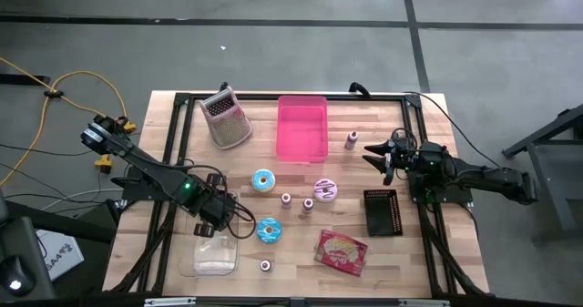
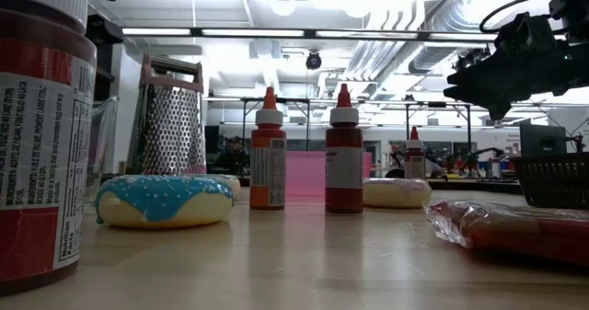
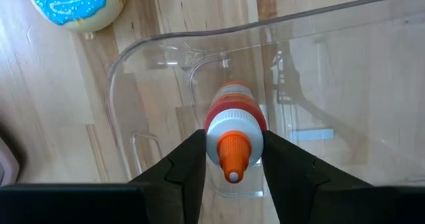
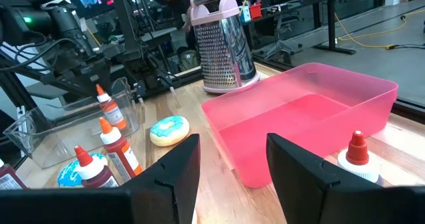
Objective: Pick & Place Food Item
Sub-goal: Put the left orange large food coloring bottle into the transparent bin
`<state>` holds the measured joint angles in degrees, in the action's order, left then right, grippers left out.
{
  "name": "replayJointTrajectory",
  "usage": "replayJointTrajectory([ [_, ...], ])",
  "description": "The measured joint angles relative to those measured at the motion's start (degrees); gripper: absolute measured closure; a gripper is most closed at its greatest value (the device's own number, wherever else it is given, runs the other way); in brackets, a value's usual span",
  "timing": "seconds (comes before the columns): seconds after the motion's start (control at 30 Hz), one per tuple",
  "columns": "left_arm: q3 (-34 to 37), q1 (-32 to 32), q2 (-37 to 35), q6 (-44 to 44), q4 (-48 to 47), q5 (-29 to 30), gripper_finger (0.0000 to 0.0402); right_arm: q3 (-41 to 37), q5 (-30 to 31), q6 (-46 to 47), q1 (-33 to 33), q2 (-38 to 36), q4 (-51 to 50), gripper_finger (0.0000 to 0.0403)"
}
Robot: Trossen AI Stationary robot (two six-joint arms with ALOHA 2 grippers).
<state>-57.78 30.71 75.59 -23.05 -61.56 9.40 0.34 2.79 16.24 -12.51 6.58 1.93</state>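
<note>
1. Clear bin (image 3: pixel 153 84), near front-left table edge: keep centred under left gripper (image 3: pixel 232 159)
2. Left gripper: clasping sauce bottle (image 3: pixel 232 127) upright inside bin; lower to floor, then release fully
3. Right gripper (image 4: pixel 232 161): parted, empty, waiting beside pink tray (image 4: pixel 312 111)

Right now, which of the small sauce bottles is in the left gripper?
The bottle over the clear bin, between the left gripper's fingers; the others stand loose on the table.
</note>
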Motion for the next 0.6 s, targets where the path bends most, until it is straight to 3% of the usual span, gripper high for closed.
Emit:
replayJointTrajectory([
  [0.6, 0.0, -1.9, 0.0, -0.1, -0.1, -1.2, 0.0268, 0.0, 0.0, 0.0, 0.0, 0.0, 0.0, 0.0243],
])
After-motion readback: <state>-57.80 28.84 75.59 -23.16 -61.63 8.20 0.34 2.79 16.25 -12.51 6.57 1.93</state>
